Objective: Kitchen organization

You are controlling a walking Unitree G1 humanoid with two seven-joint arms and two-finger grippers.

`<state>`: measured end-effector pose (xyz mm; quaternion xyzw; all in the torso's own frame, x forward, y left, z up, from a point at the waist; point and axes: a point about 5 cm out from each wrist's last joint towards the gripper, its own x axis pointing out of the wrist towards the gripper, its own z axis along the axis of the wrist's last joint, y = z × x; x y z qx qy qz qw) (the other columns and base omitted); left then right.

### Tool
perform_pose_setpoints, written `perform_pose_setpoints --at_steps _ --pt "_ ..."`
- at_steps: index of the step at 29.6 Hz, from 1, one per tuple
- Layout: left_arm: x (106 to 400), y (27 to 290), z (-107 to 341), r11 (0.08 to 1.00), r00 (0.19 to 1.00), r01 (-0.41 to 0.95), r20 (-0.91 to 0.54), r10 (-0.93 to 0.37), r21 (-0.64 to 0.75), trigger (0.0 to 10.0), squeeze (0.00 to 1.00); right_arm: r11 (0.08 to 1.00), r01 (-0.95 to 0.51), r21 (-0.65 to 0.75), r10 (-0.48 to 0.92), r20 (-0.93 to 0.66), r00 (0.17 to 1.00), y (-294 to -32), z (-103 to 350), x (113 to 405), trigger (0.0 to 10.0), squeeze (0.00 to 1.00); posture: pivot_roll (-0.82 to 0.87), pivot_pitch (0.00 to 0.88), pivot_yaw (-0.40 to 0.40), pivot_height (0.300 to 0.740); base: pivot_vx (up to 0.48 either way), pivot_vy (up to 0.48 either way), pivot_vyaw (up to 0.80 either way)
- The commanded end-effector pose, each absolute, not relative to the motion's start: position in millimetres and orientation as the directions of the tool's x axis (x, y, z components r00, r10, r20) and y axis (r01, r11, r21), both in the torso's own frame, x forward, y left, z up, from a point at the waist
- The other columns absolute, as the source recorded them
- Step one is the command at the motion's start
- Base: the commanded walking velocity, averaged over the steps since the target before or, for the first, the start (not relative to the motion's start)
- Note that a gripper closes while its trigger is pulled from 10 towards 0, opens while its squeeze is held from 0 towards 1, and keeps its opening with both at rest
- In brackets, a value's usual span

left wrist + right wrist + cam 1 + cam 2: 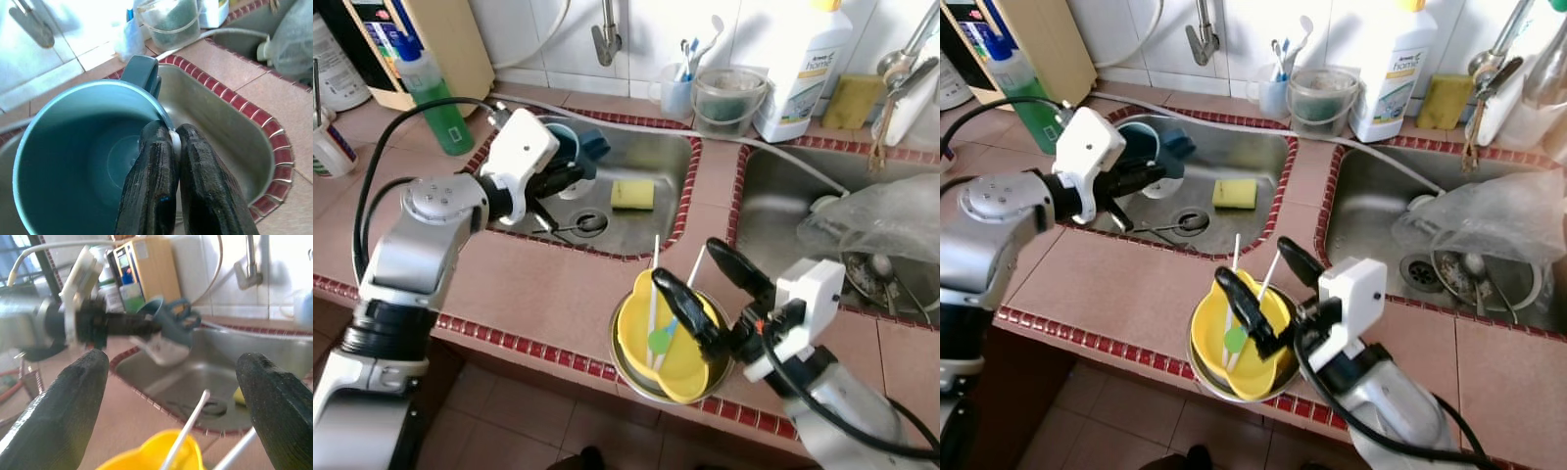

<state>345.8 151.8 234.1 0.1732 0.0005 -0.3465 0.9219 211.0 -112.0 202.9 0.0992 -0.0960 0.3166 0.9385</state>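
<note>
Standing at far left on the tiled counter (529,284): a green bottle (433,93) and a wooden box (440,39) behind it. Left gripper (172,142) reaches over the left sink (651,162), fingers pinched tight on the rim of a teal mug (88,161), which is held tilted above the basin near its back left corner. Below it in the basin, a spoon (576,226) lies by the drain; a yellow sponge (632,194) sits flat on the sink floor just to the right. Tap (606,34) on the wall above. Behind the sink edge: a small cup with toothbrushes (680,83), a clear lidded tub (729,98), a white detergent bottle (803,64), another sponge (852,98). At the front counter edge, a metal bowl (628,367) holds a yellow bowl (680,362) with white sticks (653,279) poking up. Right gripper (710,294) hovers over that bowl, fingers spread wide, gripping nothing. Right sink (783,196) has a crumpled plastic bag (881,220) draped over it.
</note>
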Motion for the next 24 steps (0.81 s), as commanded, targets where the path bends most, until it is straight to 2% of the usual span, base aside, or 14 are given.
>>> perform_pose_setpoints --at_steps 1,8,13,24 --pt "344 155 239 0.733 0.785 0.603 -0.07 -0.616 0.315 10.0 0.0 0.797 -0.591 0.127 0.549 0.255 0.796 -113 204 215 10.0 0.0 -0.15 0.088 0.065 0.74 0.0 0.0 0.0" --pt "352 155 225 0.789 0.824 0.554 -0.036 -0.566 0.266 10.0 0.0 0.812 -0.566 0.142 0.51 0.299 0.807 -111 215 226 10.0 0.0 -0.15 0.08 0.054 0.74 0.0 0.0 0.0" --pt "369 158 214 0.844 0.87 0.486 -0.032 -0.493 0.228 10.0 0.0 0.82 -0.552 0.153 0.49 0.311 0.815 -111 220 229 10.0 0.0 -0.16 0.088 0.054 0.74 0.0 0.0 0.0" --pt "393 154 202 0.859 0.894 0.446 -0.077 -0.441 0.253 10.0 0.0 0.852 -0.495 0.17 0.438 0.285 0.852 -113 221 225 10.0 0.0 -0.21 0.12 0.072 0.74 0.0 0.0 0.0"
